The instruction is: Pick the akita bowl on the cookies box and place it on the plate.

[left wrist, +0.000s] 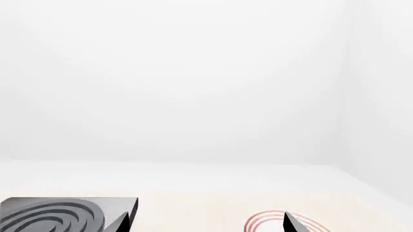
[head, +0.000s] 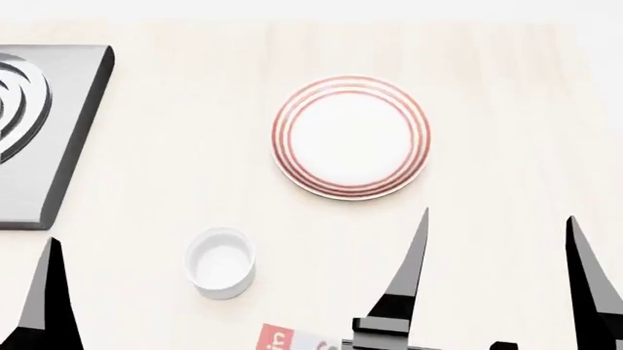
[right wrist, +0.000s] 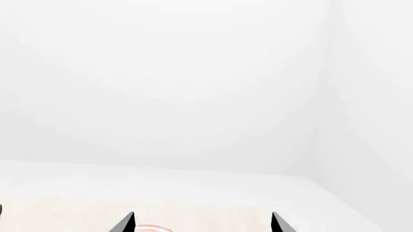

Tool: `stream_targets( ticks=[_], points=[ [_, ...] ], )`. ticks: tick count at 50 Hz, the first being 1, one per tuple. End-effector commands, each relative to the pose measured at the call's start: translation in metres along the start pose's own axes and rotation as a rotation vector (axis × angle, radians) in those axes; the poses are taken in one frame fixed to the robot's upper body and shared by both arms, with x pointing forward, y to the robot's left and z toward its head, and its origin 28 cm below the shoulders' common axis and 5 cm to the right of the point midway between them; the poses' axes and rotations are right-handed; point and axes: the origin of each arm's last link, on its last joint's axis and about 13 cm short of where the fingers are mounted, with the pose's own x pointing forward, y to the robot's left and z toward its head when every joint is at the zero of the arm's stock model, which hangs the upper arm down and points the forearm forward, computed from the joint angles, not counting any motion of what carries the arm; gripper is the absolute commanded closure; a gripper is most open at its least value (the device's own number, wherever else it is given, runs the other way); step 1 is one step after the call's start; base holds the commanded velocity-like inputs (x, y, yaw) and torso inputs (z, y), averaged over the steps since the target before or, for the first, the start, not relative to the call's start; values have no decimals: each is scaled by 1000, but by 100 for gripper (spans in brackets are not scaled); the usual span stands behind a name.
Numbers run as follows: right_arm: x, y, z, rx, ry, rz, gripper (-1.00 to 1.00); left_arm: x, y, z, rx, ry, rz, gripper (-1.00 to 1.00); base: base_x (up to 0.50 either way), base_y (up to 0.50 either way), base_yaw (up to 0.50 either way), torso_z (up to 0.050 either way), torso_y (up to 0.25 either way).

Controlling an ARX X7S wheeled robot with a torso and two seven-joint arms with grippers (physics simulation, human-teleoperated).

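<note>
I see bare tabletop (head: pixel 506 109) all around the plate (head: pixel 351 136), so a gripper could reach it from any side. A white cup (head: pixel 221 262) stands near it, toward me and leftward. A grey stove plate (head: pixel 44 131) lies well left.

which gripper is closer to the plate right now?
Right. In the head view the right gripper sits just below the plate, its near finger tip close to the rim. Only one finger of the left gripper shows, far off at the lower left, beyond the white cup.
</note>
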Motion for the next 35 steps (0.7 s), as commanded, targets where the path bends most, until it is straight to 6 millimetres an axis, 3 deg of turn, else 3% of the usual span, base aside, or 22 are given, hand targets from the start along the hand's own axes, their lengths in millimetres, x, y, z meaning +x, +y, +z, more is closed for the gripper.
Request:
stream_targets(
  ticks=[1, 25, 35],
  points=[
    [0, 0, 0, 0, 1, -1, -100, 0, 0, 0, 0, 0, -2, -100, 0, 0, 0, 47, -148],
    [0, -2, 0, 3, 5, -10, -100, 0, -1, -1, -25, 8, -12, -100, 0, 0, 0, 47, -148],
    [-12, -12, 2, 90, 82, -25, -100, 2, 2, -3, -35, 30, -13, -100, 0, 0, 0, 0, 0]
  ],
)
